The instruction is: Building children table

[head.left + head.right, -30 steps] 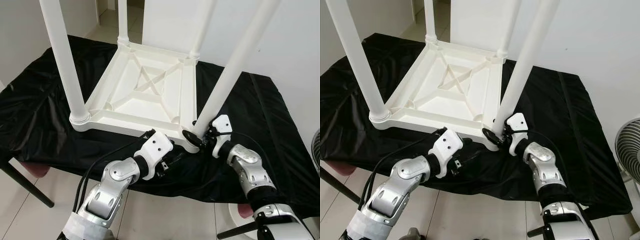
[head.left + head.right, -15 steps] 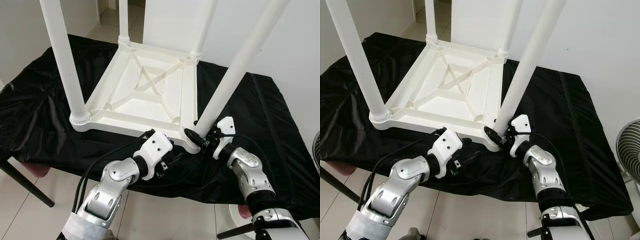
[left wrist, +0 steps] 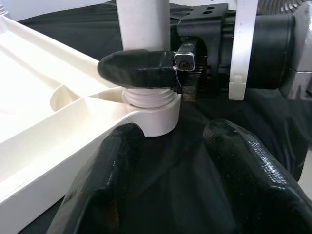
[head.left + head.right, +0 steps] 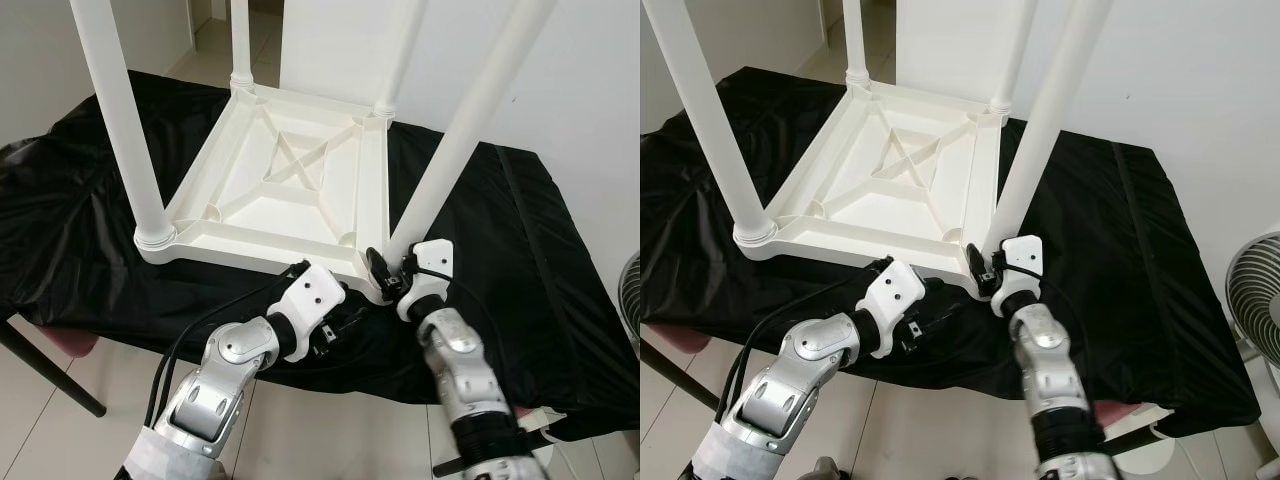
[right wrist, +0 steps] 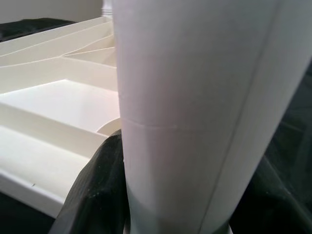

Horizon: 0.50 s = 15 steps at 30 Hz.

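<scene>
Children table [image 4: 290,185] upside down on table [image 4: 500,230]; right gripper [image 4: 385,275] at near-right leg [image 4: 450,150] (base), left gripper [image 4: 340,322] just beside.

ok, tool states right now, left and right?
Left tool: open, holding nothing, at the near corner of the upturned table.
Right tool: shut on the near right table leg, at its base.

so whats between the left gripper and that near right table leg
The right gripper's finger, the table's corner rim and black cloth: in the left wrist view the open left gripper sits short of the leg, which the right gripper clamps at its base.
</scene>
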{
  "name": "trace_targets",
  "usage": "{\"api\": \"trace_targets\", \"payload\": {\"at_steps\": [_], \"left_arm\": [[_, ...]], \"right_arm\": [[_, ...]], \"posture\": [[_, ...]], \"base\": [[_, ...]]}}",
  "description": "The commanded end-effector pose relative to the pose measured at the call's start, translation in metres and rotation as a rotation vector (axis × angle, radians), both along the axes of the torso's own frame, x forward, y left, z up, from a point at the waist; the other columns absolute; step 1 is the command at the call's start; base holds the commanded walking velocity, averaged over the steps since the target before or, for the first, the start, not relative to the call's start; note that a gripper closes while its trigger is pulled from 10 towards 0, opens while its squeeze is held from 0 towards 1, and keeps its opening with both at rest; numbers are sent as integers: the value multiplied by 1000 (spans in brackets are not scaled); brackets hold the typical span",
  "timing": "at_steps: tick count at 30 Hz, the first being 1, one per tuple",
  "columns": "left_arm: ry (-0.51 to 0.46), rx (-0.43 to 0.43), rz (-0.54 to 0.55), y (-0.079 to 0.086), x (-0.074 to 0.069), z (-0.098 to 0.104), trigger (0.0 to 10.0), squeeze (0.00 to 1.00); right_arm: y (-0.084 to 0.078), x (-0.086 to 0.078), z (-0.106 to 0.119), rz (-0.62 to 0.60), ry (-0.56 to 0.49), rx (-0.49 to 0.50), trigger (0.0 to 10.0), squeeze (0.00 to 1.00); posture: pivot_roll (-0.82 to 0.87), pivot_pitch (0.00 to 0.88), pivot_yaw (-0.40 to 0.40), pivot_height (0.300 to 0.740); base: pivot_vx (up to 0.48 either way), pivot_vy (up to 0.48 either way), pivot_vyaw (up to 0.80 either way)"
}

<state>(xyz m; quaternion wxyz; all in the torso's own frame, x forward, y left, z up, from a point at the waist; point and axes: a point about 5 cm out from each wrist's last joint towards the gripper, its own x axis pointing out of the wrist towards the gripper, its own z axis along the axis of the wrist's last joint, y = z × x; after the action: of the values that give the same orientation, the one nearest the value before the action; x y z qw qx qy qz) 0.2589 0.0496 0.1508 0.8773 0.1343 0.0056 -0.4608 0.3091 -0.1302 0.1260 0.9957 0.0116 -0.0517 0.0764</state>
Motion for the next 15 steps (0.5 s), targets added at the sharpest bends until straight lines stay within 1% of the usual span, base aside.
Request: {"api": "trace_targets", "payload": {"at_steps": [1,2,3,4,5,7,8,9,12,13,15], "left_arm": [[0,-5,17,-2,-1,0,10000,0],[-1,-5,17,-3,-1,0,10000,0],[-1,-5,17,-3,-1,0,10000,0],[-1,-6,17,-3,-1,0,10000,0],[-1,-7,18,-3,-1,0,10000,0],[-1,-7,18,-3,-1,0,10000,0],[-1,-8,16,-3,-1,0,10000,0],[-1,-9,15,-4,-1,0,10000,0],[-2,-7,15,-3,-1,0,10000,0],[-2,-7,18,-3,0,0,10000,0],[-3,-8,20,-3,0,0,10000,0]], "right_arm": [[-5,-3,-9,-105,48,-29,10000,0],[-3,-4,-9,-136,54,-28,10000,0],[-3,-4,-9,-136,54,-28,10000,0],[4,-5,-9,-144,62,-19,10000,0],[11,-5,-8,-128,63,-23,10000,0],[11,-5,-8,-128,63,-23,10000,0],[18,-5,-5,-85,42,-32,10000,0],[19,-6,-3,-71,37,-38,10000,0],[17,-6,-2,-61,34,-27,10000,0],[14,-6,-2,-63,34,-15,10000,443],[13,-6,-1,-70,35,-8,10000,443]], "posture": [[139,74,-101,740],[139,74,-101,740],[139,74,-101,740],[140,73,-103,740],[139,71,-102,740],[139,71,-102,740],[138,69,-100,740],[139,67,-102,740],[141,66,-104,740],[141,67,-105,740],[141,65,-105,740]], "base": [[0,0,0],[0,0,0],[0,0,0],[0,0,0],[0,0,0],[0,0,0],[0,0,0],[0,0,0],[0,0,0],[0,0,0],[0,0,0]]}}
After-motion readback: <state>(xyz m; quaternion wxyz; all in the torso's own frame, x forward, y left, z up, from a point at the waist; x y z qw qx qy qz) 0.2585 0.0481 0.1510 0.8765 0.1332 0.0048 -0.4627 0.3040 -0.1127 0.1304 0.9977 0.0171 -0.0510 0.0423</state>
